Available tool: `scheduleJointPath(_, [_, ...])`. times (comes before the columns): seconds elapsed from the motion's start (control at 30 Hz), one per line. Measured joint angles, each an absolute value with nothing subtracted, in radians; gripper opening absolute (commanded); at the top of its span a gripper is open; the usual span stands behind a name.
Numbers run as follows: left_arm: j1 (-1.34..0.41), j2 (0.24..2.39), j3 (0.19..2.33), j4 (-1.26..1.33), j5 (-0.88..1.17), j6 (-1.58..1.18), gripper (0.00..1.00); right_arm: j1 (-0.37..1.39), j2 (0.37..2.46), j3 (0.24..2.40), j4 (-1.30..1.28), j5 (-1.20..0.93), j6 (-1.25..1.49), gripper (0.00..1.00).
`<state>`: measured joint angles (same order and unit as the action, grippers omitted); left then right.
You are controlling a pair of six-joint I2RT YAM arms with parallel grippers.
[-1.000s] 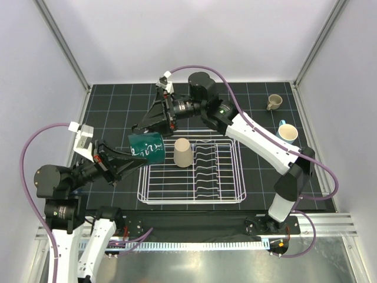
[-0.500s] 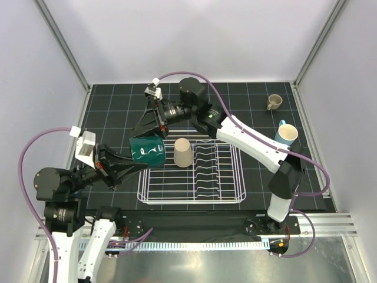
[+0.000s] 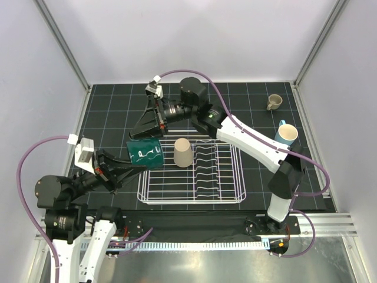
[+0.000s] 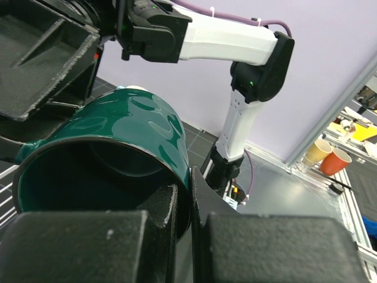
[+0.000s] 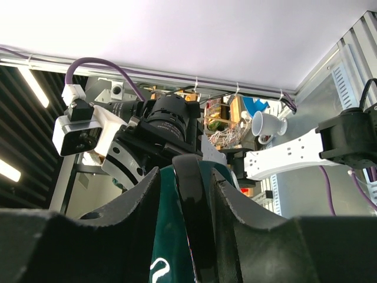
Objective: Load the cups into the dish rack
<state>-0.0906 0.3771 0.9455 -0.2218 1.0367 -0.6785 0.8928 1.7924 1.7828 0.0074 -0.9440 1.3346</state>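
The dark teal mug (image 3: 145, 152) hung over the far-left corner of the dish rack (image 3: 188, 201), hemmed in by the left pincer (image 3: 134, 167) on its near side and the right pincer (image 3: 143, 133) on its far side. Just right of it stood the beige cup (image 3: 182, 152), then the wavy dividers (image 3: 206, 168), and the right arm (image 3: 253, 138) crossed the far-right corner. The rack's near-left wires lay open from above.

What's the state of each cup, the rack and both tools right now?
dark teal mug, tipped on its side at the dish rack's left edge.
left tool, shut on its rim.
right tool, part open at its handle.
beige cup, standing in the rack.
light blue mug, upright on the table.
small tan mug, upright on the table.
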Motion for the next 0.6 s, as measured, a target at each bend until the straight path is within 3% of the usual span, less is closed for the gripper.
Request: scheduleJointPath(0.6, [-0.092, 0.353, 0.910, -0.205, 0.975, -0.669, 0.00, 0.892, 1.778, 1.721, 0.104, -0.931, 1.348, 0.41])
